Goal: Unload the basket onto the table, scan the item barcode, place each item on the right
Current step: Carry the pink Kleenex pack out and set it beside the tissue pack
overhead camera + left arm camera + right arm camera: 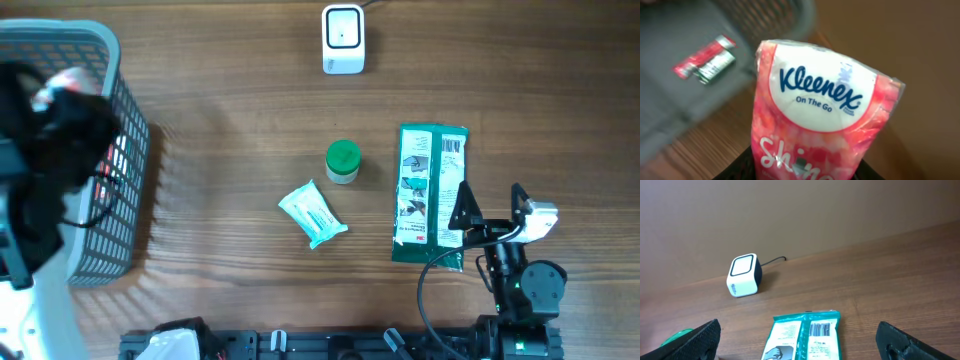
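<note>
My left gripper (802,172) is shut on a pink Kleenex tissue pack (822,100), whose front label faces the wrist camera; no barcode shows on that side. From overhead the pack (55,85) is a pink patch under the left arm, above the grey basket (125,180). The white barcode scanner (343,40) stands at the table's far middle and also shows as the scanner (744,275) in the right wrist view. My right gripper (490,208) hangs open beside the green packet (432,195), with nothing between its fingers (695,340).
A green-lidded jar (343,160) and a light blue tissue pack (313,213) lie mid-table. The green packet (805,337) lies barcode side up. A red packet (705,58) lies inside the basket. The scanner's cable runs off the far edge.
</note>
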Action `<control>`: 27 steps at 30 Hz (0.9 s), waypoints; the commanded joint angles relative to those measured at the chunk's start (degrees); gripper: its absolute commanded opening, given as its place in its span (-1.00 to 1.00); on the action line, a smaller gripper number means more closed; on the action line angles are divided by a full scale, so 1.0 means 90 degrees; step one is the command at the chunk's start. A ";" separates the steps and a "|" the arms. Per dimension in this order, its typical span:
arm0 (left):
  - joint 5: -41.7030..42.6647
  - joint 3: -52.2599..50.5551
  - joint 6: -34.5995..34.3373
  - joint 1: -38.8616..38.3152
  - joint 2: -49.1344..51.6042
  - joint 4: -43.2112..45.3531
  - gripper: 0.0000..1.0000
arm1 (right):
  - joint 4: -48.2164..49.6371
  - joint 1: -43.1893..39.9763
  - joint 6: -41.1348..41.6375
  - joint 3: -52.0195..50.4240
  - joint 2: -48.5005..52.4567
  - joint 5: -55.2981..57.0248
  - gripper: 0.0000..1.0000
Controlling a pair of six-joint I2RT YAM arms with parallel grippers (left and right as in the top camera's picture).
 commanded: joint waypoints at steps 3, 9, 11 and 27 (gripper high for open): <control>-0.0007 -0.0719 -0.0641 -0.2990 0.0714 0.0559 -0.23 | 0.0032 0.0012 0.0044 -0.0007 -0.0029 0.0041 0.99; -0.0291 -0.1333 -0.0636 -0.5289 0.2254 0.1154 -0.22 | 0.0032 0.0012 0.0041 -0.0007 -0.0029 0.0041 0.99; -0.0299 -0.1404 -0.0631 -0.5714 0.2710 0.1175 -0.22 | 0.0032 0.0012 0.0044 -0.0005 -0.0029 0.0041 1.00; -0.1103 -0.2839 -0.0500 -0.6992 0.4483 0.2815 0.03 | 0.0032 0.0012 0.0041 -0.0005 -0.0029 0.0041 1.00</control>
